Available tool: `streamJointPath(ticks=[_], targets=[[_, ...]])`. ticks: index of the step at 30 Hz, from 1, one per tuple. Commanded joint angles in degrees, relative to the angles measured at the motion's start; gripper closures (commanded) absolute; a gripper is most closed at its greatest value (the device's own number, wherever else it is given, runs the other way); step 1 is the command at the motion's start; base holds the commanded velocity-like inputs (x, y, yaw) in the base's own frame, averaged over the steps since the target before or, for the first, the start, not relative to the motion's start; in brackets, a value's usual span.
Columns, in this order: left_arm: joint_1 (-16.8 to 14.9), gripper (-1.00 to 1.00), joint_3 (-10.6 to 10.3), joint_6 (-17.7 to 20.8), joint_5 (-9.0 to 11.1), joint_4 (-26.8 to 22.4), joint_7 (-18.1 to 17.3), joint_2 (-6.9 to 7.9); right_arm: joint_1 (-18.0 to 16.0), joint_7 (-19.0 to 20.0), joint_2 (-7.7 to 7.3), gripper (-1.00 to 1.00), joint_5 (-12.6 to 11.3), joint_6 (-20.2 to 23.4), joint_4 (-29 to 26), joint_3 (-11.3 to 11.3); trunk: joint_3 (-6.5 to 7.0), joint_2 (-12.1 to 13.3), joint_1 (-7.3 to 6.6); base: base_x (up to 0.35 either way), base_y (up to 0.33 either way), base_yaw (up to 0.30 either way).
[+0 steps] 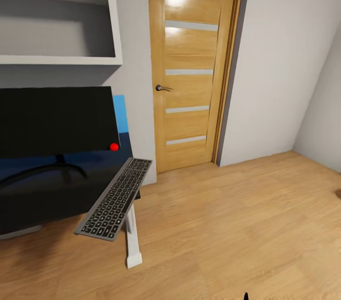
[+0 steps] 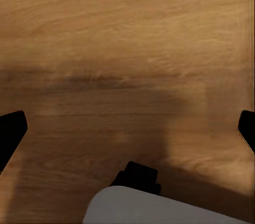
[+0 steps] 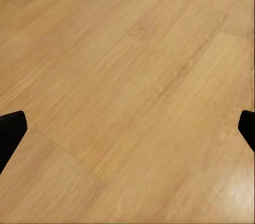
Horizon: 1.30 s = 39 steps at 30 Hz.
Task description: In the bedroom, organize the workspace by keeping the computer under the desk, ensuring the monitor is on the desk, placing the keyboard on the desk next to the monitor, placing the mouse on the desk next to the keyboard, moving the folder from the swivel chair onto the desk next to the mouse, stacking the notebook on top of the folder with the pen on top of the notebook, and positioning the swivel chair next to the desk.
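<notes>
Here keyboard (image 1: 115, 199) overhangs desk (image 1: 42, 196) edge; both tools (image 2: 127, 128) (image 3: 127, 128) wide over floor.

Showing black fingertips (image 2: 10, 131) at both wrist frames' edges, plus a pale grey rounded body panel (image 2: 159, 208) and black part (image 2: 138, 177).

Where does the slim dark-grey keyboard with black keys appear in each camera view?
Head view: keyboard at lower left, lying over the glossy black desk's right end, beside the wide black monitor.
Left wrist view: camera faces the shadowed wood-plank floor.
Right wrist view: camera faces the wood-plank floor.
Shared landmark: the wood-plank floor.
</notes>
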Motion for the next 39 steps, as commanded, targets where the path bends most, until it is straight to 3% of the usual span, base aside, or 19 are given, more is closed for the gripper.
streamJointPath(ticks=[1,16,31,39], targets=[[0.01,-1.00,-0.50,-0.21,0.60,-0.10,0.38,0.05,-0.04,-0.60,-0.01,-1.00,0.09,-0.12,0.02,0.37,-0.05,-0.02,0.00,0.000,0.000,-0.280],[0.01,-1.00,-0.58,-0.04,0.50,1.82,0.38,-0.25,-0.04,-0.57,0.08,-1.00,0.09,-0.12,0.09,0.37,-0.05,-0.02,0.00,0.027,0.000,-0.287],[0.01,-1.00,-0.58,-0.05,0.50,1.84,0.38,-0.27,-0.04,-0.57,0.04,-1.00,0.07,-0.08,0.09,0.37,-0.05,-0.02,0.00,0.296,-0.044,-0.290],[0.01,-1.00,-0.58,-0.04,0.50,1.84,0.38,-0.25,-0.04,-0.59,0.07,-1.00,0.01,-0.04,0.09,0.30,-0.05,-0.02,0.00,0.320,-0.035,-0.081]])
